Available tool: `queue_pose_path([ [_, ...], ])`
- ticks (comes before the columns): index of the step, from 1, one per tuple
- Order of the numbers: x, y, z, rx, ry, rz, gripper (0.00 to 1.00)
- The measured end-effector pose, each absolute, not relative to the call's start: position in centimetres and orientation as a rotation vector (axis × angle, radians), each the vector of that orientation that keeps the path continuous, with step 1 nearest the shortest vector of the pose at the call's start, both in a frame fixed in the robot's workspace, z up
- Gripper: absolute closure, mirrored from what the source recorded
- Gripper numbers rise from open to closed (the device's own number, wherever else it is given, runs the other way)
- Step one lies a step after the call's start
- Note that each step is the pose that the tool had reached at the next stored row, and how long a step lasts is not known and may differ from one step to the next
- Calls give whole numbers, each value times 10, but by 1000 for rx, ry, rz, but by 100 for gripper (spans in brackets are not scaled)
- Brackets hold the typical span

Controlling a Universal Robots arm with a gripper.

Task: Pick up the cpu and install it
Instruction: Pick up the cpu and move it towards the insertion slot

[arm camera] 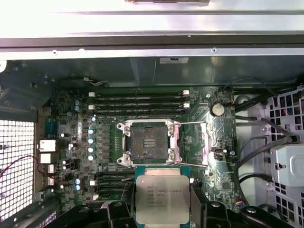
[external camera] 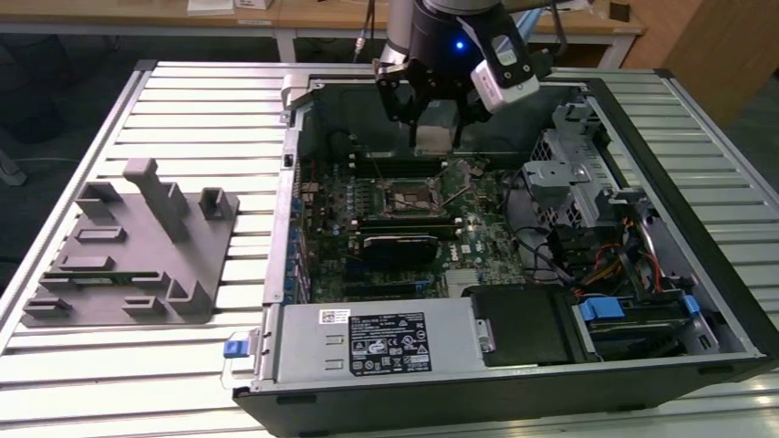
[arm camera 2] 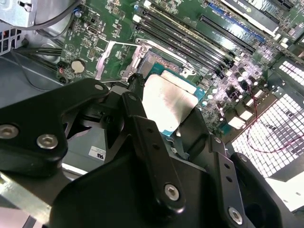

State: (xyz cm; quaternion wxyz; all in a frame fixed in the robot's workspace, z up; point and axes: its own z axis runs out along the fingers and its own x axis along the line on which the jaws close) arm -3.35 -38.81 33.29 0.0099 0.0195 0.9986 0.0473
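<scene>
Silvery cpu [arm camera: 162,194] in pincer [arm camera: 162,205] nr socket [arm camera: 148,142]

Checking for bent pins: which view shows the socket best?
First wrist view: the socket faces the camera, uncovered. In the second wrist view the cpu hides part of it; the exterior view sees it obliquely.

cpu [arm camera: 158,197] with smooth silvery metal top, matt black end effector [external camera: 435,123]

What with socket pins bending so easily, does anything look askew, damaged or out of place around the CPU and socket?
Nothing stands out. In the first wrist view the cpu sits square in the gripper, apart from the socket, which lies open and empty. Individual pins are too small to judge.
</scene>
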Motion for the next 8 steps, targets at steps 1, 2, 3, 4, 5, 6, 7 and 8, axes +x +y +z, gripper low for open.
queue_pose_path([
  [1, -33, -388, 332, 61, 3118, 146, 45],
  [2, -34, -388, 332, 61, 3118, 145, 45],
  [3, -34, -388, 331, 61, 3118, 143, 45],
  [4, -34, -388, 331, 61, 3118, 141, 45],
  [5, -34, -388, 330, 61, 3118, 139, 45],
  [6, -34, -388, 330, 61, 3118, 137, 45],
  [7, -34, -388, 329, 61, 3118, 136, 45],
  [8, -34, -388, 328, 61, 3118, 134, 45],
])
